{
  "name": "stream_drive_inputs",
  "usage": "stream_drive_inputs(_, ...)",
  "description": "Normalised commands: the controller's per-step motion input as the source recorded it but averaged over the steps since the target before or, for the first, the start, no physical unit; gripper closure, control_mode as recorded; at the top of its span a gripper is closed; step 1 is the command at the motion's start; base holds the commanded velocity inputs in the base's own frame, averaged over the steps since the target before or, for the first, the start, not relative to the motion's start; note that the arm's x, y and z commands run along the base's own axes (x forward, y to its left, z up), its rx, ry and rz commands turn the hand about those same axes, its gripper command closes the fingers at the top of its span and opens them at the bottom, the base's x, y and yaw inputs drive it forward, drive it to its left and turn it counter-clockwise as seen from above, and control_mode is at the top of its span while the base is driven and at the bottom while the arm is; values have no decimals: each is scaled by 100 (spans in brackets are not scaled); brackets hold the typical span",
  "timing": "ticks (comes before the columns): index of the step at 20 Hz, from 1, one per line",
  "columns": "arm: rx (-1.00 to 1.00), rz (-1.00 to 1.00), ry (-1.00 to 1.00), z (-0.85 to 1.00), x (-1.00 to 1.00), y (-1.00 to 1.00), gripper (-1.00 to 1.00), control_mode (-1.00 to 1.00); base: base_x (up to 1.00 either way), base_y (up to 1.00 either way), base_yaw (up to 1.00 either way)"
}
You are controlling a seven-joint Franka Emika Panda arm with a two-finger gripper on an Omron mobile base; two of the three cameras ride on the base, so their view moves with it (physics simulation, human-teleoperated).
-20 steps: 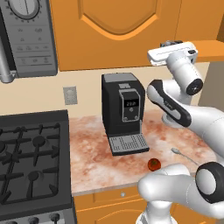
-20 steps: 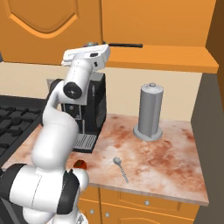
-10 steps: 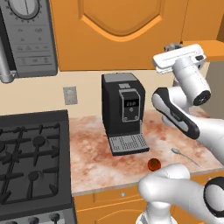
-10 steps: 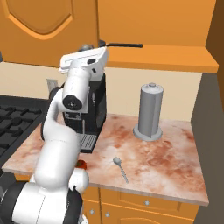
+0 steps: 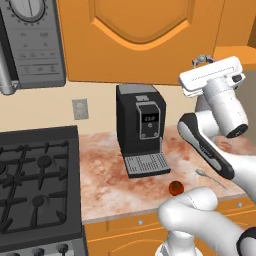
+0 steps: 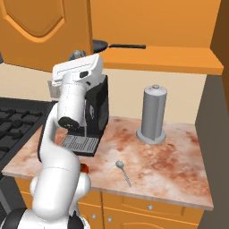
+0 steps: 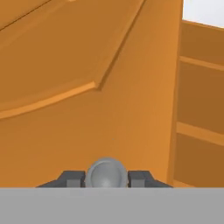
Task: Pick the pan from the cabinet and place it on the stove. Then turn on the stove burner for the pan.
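A white robot arm reaches up to the orange wall cabinet (image 6: 40,27), its gripper (image 7: 106,178) pinching the small round silver door knob (image 7: 106,173) between two dark fingertips (image 7: 72,178). In the hand camera the knob sits squarely between the tips, with the arched door panel behind it and the cabinet's bare shelves showing past the door's edge. The door stands swung out over the black coffee machine (image 5: 141,129). The pan (image 6: 103,44), dark with a long thin black handle, rests on the cabinet's bottom shelf, visible beyond the door from the right-hand base camera. The stove (image 5: 35,180) lies well to the left, its grates bare.

The hold on so small and smooth a knob looks slight; a pull off the door's arc could let it slip free. The bulky wrist hangs close above the coffee machine and might clip it on the way to the shelf. The pan's handle points away from the arm, so a grasp at the rim may tilt or drop it onto the counter near the metal canister (image 6: 153,114) and spoon (image 6: 123,171).
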Motion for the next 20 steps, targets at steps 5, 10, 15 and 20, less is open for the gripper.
stream_drive_inputs(5, -4, 0, -11, 28, -82, 28, 100, -100, 0, 0, 0)
stream_drive_inputs(10, -10, 0, -7, 16, -77, 56, 100, -100, 0, 0, 0)
stream_drive_inputs(15, -13, 0, -1, 2, -56, 56, -100, -100, 0, 0, 0)
stream_drive_inputs(20, -1, 0, -2, 2, -44, 13, -100, -100, 0, 0, 0)
